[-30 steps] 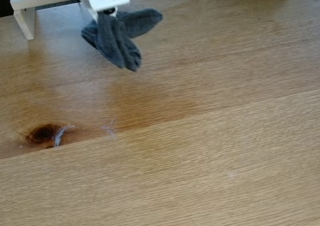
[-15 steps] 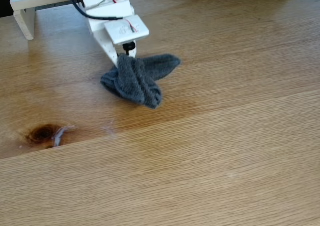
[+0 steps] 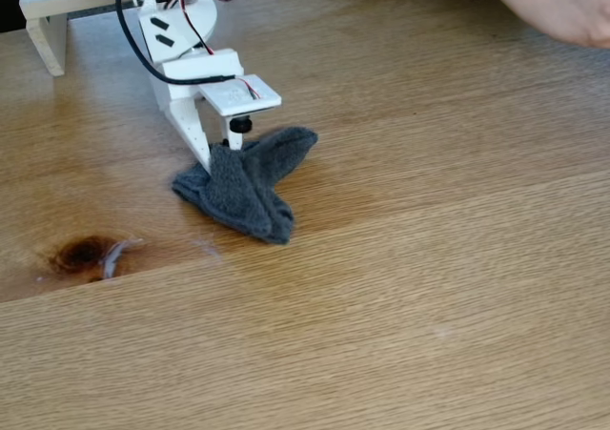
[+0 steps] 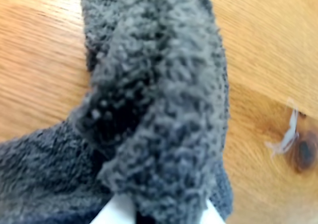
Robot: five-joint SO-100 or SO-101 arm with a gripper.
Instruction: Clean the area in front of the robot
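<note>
Fixed view | fingers (image 3: 221, 149) clenched on grey cloth (image 3: 243, 187) | cloth on oak tabletop (image 3: 429, 287) | knot (image 3: 81, 255) left

The tabletop (image 3: 429, 287) is showing as light wood with a fine straight grain, smooth and catching a soft satin sheen. A dark brown knot (image 3: 81, 255) is breaking the grain, with a whitish smear (image 3: 114, 255) lying matt beside it. The cloth (image 3: 243, 187) is looking like thick dark grey terry, fuzzy and nubbly, quite matt. The arm (image 3: 186, 77) and its tool (image 3: 219, 153) are looking like white plastic, flat-faced and dull, with thin rubbery-looking black wires (image 3: 129, 39) running along.
</note>
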